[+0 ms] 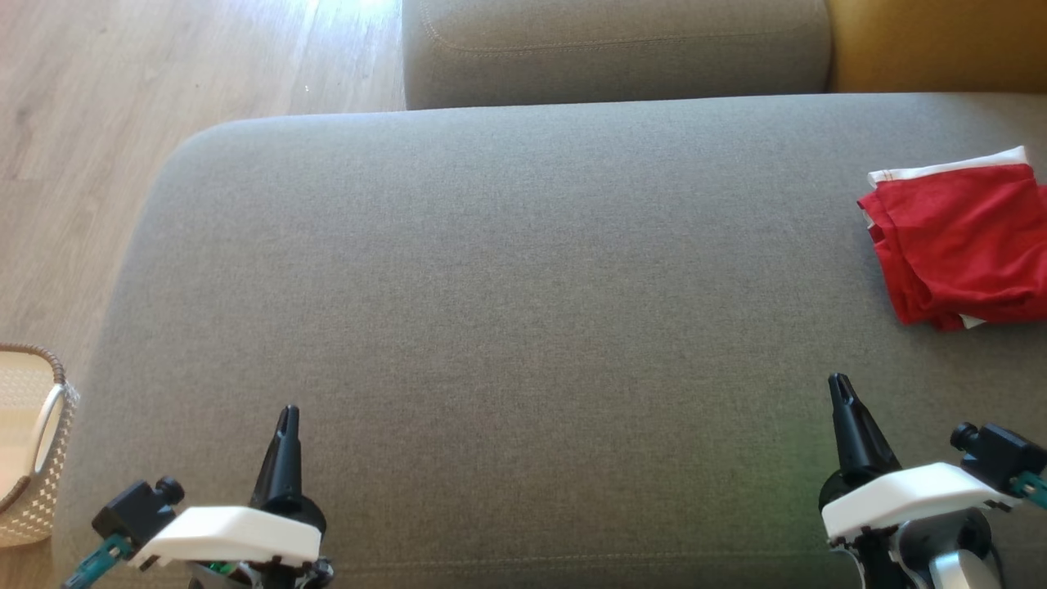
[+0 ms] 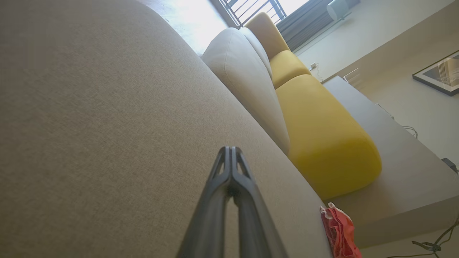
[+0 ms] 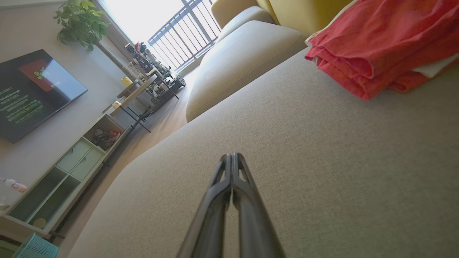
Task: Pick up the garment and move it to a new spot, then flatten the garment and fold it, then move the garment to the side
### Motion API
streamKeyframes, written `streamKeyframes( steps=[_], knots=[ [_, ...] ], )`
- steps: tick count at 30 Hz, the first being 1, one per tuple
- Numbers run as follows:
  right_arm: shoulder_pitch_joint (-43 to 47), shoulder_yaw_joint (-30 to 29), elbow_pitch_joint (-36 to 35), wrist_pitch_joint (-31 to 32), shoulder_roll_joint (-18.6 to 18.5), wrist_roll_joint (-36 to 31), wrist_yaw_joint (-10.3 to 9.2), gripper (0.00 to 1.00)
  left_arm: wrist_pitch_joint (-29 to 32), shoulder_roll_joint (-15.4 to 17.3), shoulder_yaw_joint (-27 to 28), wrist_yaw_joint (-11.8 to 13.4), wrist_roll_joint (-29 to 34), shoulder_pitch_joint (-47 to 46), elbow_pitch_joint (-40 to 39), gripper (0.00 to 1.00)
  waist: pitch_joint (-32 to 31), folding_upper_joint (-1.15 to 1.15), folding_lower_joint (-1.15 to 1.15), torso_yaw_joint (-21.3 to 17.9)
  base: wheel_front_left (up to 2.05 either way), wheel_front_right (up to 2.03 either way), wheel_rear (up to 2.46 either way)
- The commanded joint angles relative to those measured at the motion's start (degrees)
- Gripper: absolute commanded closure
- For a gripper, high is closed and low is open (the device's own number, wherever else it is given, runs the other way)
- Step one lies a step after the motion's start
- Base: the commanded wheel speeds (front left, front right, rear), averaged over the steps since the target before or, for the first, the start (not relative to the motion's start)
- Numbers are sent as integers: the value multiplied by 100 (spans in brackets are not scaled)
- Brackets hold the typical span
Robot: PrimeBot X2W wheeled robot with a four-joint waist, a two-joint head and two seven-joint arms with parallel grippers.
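A broad grey seat cushion (image 1: 523, 311) is spread across the head view, most of its surface bare, and its rounded left edge is bordered by wooden floor (image 1: 98, 123). The folded red garment (image 1: 957, 245) is laid at the cushion's far right. The left gripper (image 1: 288, 413) and right gripper (image 1: 838, 384) are pinched closed and empty near the front edge, well apart. A woven basket (image 1: 33, 458) is set on the floor at the left.

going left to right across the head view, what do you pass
basket → left gripper → right gripper → red garment
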Motion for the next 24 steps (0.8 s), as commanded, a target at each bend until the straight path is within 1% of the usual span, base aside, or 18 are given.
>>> streamKeyframes(
  steps=[1, 24],
  knots=[
    [-319, 14, -181, 48, -3, 243, -1, 100, 52, 78, 183, -60, -172, -346, -154, 100, 0, 0, 0, -17, 0, 0, 0],
    [-416, -100, -170, 415, -2, 1856, -1, 100, 410, 100, 491, -147, -1350, -552, -26, 100, 1, 0, 0, -191, 0, 0, 0]
  ],
)
